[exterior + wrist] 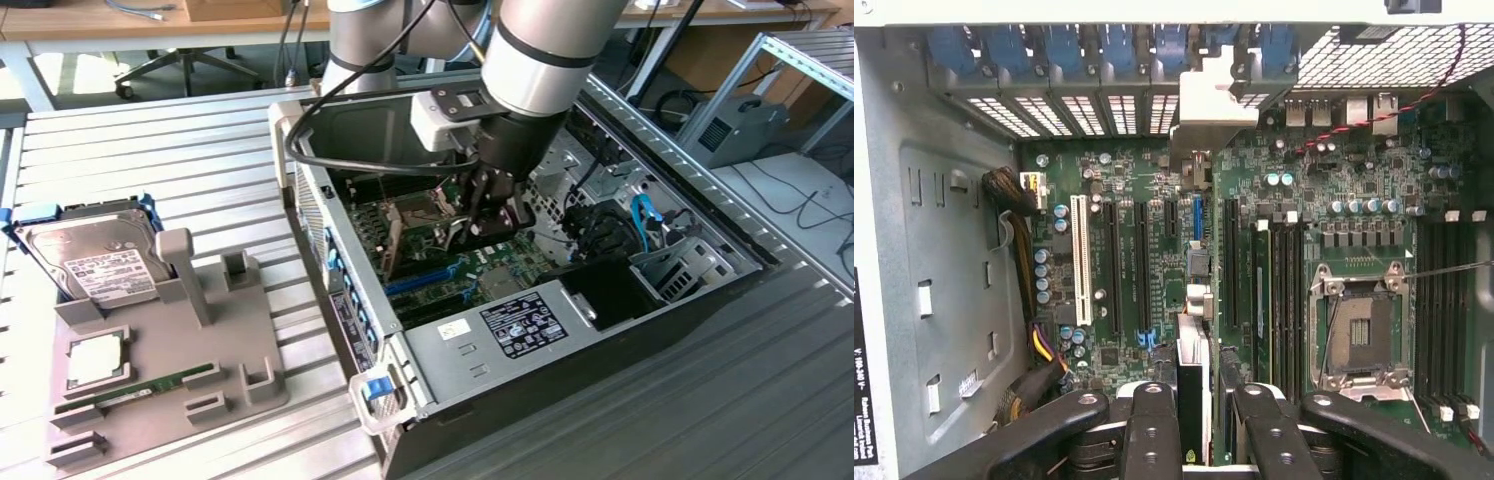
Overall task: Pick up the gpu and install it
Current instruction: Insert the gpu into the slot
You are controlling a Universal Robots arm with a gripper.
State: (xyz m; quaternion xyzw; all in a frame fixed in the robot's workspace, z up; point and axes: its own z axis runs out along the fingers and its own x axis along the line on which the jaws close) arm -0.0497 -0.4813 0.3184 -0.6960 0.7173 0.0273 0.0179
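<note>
A robot arm reaches down into an open computer case (441,345) that lies on its side on a slatted metal worktop (160,160). The gripper (478,222) hangs inside the case, just above the green motherboard (501,262).

In the wrist view, the gripper (1194,420) has its two black fingers (1151,430) closed narrowly on the gpu (1194,385), a slim card seen edge-on between them. The card stands upright, its thin edge running away from the camera toward the rear wall of the case. Its silvery metal bracket (1214,110) sits at the far end, against the row of blue slot clips (1064,45) and the perforated slot covers (1089,115). The card lies in line with the long dark expansion slots (1142,270) on the motherboard (1354,160), beside a white slot (1078,260). Whether it is fully seated in a slot cannot be told.

Further along the board is the empty silver processor socket (1354,335), with memory slots (1279,300) between it and the card.

In the exterior view, to that view's left of the case, a grey holder tray (174,370) rests on the worktop. It carries a silver hard drive (94,255) with a white label, standing tilted in a blue frame, a narrow green memory stick (160,385) lying flat, and a small square chip (96,360).
</note>
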